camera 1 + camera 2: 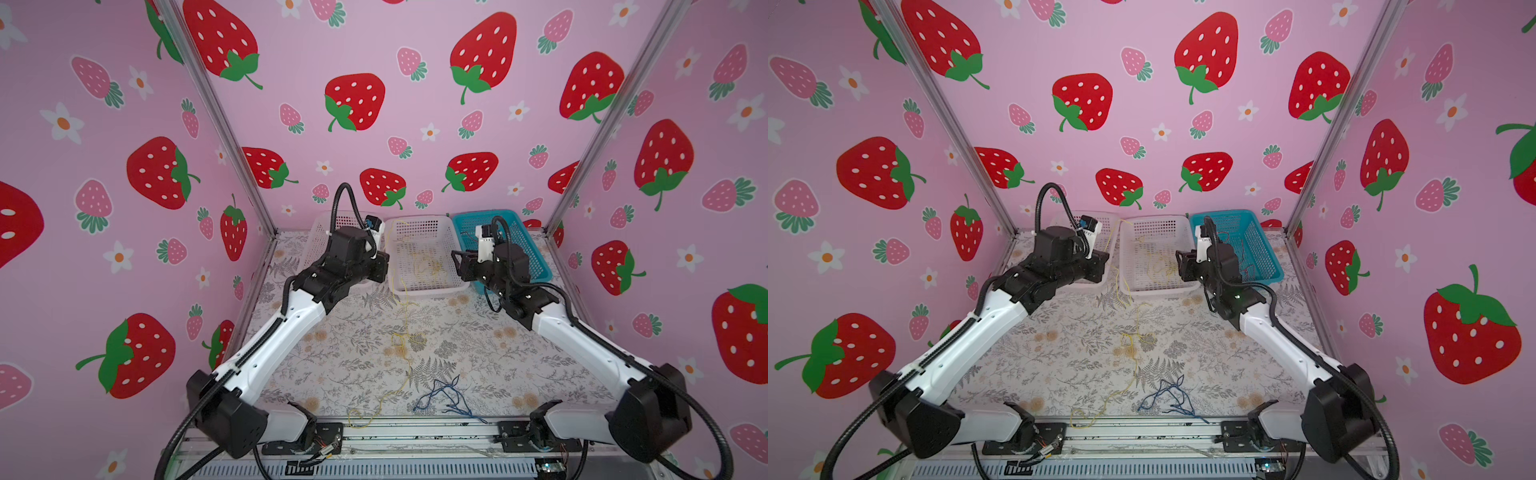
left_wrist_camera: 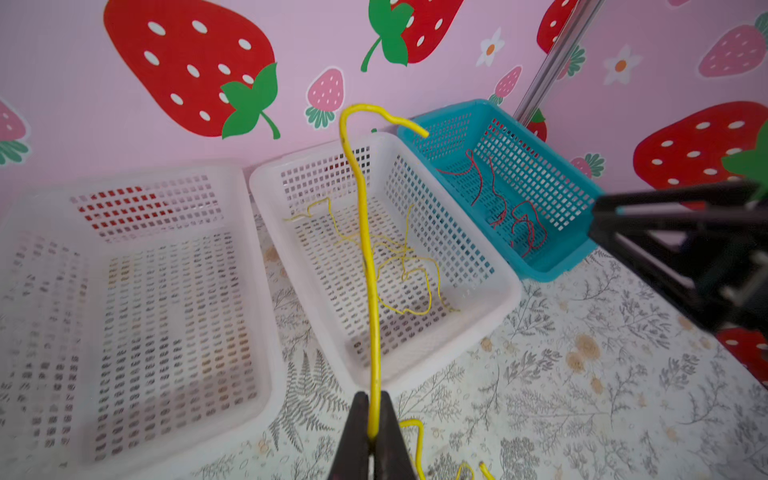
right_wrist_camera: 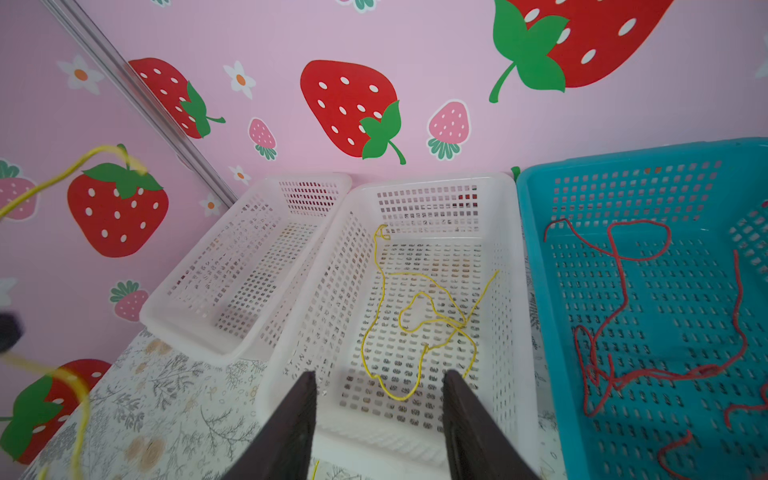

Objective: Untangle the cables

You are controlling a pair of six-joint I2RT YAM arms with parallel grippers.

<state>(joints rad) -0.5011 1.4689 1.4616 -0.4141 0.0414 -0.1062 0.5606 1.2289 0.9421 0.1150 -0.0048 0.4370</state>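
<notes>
Yellow cable (image 2: 368,249), thin and kinked, stands up mid-frame, pinched tight in the left gripper (image 2: 374,432). More yellow strands (image 3: 455,323) lie in the middle white basket (image 3: 374,444), red strands (image 3: 624,295) in the teal basket (image 3: 644,157), a dark blue tangle (image 1: 442,392) low centre on the tablecloth (image 1: 498,345). Right gripper (image 3: 378,374) gapes empty.

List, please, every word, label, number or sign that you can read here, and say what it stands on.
No legible text in any view.
Small blue patch on the left arm's white camera block: too small to read.
Pink strawberry-print walls, white perforated plastic middle basket, teal perforated plastic basket, floral table cover: pictures and pattern only, no lettering.
</notes>
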